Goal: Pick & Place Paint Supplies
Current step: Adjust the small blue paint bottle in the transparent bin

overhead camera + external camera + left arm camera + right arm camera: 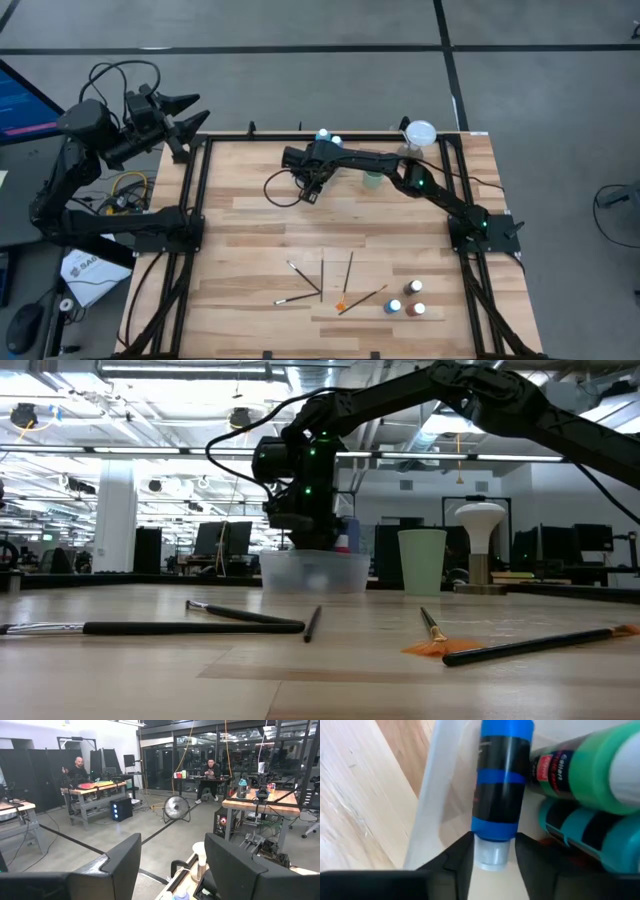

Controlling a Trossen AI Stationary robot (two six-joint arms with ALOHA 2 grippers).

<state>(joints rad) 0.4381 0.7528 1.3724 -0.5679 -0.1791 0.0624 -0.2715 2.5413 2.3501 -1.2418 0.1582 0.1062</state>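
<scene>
My right gripper (493,855) points down into the clear tray (312,572) at the table's far middle. It is open, its fingers on either side of the white cap (492,852) of a blue paint bottle (501,780), with a thin gap on each side. The bottle lies in the tray beside a green bottle (600,765) and a teal one (580,827). Several paintbrushes (322,280) lie flat on the near part of the table. A few small bottles (405,300) stand at the near right. My left gripper (185,110) waits open, raised beyond the table's far left corner.
A pale green cup (372,180) stands right of the tray, under my right arm. A white mushroom-shaped object (420,133) stands at the far right edge. A black rail frame (200,200) runs along the table's sides. Bare wood lies between the tray and the brushes.
</scene>
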